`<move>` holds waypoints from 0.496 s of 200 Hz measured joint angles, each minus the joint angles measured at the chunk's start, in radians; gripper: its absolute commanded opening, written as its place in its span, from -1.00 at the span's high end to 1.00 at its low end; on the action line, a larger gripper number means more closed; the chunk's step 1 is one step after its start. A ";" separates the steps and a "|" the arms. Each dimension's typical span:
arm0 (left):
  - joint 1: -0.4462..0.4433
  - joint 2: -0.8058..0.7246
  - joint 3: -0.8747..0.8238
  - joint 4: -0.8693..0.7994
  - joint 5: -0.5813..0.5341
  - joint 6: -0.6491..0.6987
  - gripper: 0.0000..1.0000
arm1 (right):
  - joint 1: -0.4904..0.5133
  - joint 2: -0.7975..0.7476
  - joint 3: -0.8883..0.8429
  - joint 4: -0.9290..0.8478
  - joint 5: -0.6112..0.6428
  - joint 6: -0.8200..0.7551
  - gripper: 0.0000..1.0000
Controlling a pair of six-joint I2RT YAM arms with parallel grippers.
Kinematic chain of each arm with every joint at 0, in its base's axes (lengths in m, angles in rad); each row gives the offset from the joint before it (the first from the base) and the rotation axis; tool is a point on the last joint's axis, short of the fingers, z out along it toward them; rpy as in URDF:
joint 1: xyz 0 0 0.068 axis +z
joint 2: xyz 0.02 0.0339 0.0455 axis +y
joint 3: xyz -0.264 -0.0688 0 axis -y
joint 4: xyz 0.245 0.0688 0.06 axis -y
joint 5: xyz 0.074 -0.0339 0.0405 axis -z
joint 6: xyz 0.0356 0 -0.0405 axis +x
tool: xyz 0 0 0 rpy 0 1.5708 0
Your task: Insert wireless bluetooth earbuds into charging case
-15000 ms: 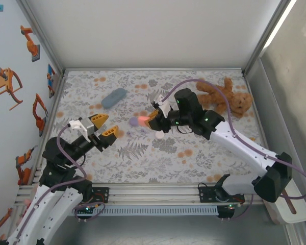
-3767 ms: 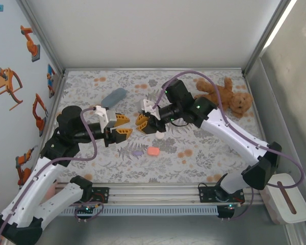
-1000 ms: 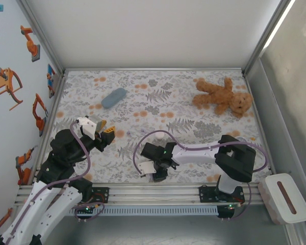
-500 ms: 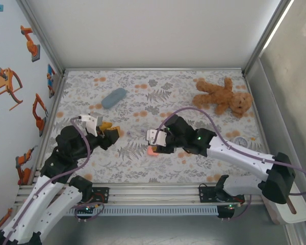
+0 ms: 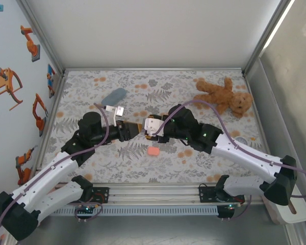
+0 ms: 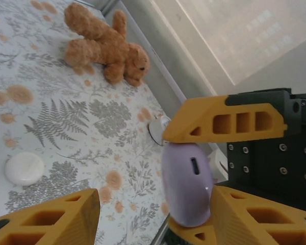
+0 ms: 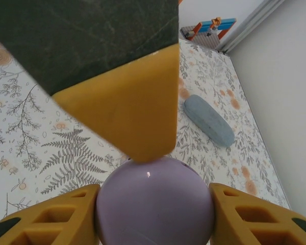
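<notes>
Over the floral desk, my right claw pinches the lilac case, left claw gaping just beside it; a handover's next, I'd guess.

A white-walled booth enclosed a fern-printed tabletop.
The tabletop wore a pale cloth printed with grey ferns and orange blossoms. Behind the tabletop rose a plain white back wall, met at the tabletop's far edge by a silver frame bar. Left of the tabletop stood a pale left wall dotted with orange robot-arm stickers. Right of the tabletop a slanted metal post edged a grey side panel, and a bright strip of light glowed beside that post. Along the tabletop's near edge ran an aluminium rail.
</notes>
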 measured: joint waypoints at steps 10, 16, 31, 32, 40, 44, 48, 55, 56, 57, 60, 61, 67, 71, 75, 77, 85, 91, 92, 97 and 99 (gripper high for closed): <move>-0.021 0.018 0.008 0.016 0.000 -0.001 -0.17 | 0.000 0.005 0.000 0.003 0.002 -0.004 0.17; -0.033 0.029 0.011 0.026 0.000 -0.002 -0.17 | 0.000 0.007 0.000 0.003 0.003 -0.007 0.17; -0.055 0.054 0.016 0.045 -0.002 -0.002 -0.12 | 0.000 0.011 0.001 0.004 0.008 -0.010 0.17; -0.055 0.055 0.016 0.046 -0.002 -0.002 -0.11 | 0.000 0.011 0.001 0.004 0.008 -0.010 0.17; -0.064 0.069 0.019 0.050 -0.004 -0.002 -0.05 | 0.000 0.011 0.001 0.004 0.014 -0.012 0.17; -0.068 0.074 0.021 0.050 -0.006 -0.001 -0.02 | 0.000 0.011 0.001 0.004 0.016 -0.013 0.17; -0.072 0.080 0.023 0.049 -0.008 -0.003 0.02 | 0.000 0.011 0.001 0.004 0.019 -0.013 0.17; -0.077 0.088 0.026 0.048 -0.013 0.000 0.09 | 0.000 0.011 0.001 0.004 0.023 -0.014 0.17; -0.078 0.089 0.026 0.048 -0.014 0.001 0.10 | 0.000 0.011 0.001 0.004 0.023 -0.014 0.17; -0.079 0.090 0.027 0.048 -0.016 0.003 0.11 | 0.000 0.011 0.001 0.004 0.024 -0.014 0.17; -0.082 0.092 0.028 0.047 -0.018 0.001 0.14 | 0.000 0.011 0.001 0.004 0.026 -0.014 0.17; -0.082 0.092 0.029 0.047 -0.019 0.000 0.16 | 0.000 0.011 0.001 0.005 0.025 -0.014 0.17; -0.084 0.094 0.030 0.047 -0.023 0.002 0.23 | 0.000 0.011 0.001 0.005 0.027 -0.014 0.17; -0.085 0.094 0.031 0.045 -0.026 0.007 0.26 | 0.000 0.011 0.001 0.005 0.029 -0.014 0.17; -0.087 0.094 0.031 0.045 -0.028 0.005 0.31 | 0.000 0.011 0.001 0.005 0.030 -0.014 0.17; -0.087 0.094 0.032 0.045 -0.028 0.006 0.32 | 0.000 0.011 0.001 0.005 0.031 -0.014 0.17; -0.088 0.094 0.033 0.045 -0.034 0.010 0.41 | 0.000 0.011 0.001 0.005 0.033 -0.014 0.17; -0.088 0.094 0.034 0.043 -0.041 0.012 0.46 | 0.000 0.011 0.001 0.005 0.036 -0.014 0.17; -0.088 0.094 0.034 0.043 -0.042 0.011 0.47 | 0.000 0.011 0.001 0.005 0.036 -0.014 0.17; -0.088 0.094 0.034 0.042 -0.045 0.010 0.50 | 0.000 0.011 0.001 0.005 0.040 -0.014 0.16; -0.088 0.094 0.034 0.042 -0.046 0.010 0.52 | 0.000 0.011 0.001 0.006 0.040 -0.014 0.16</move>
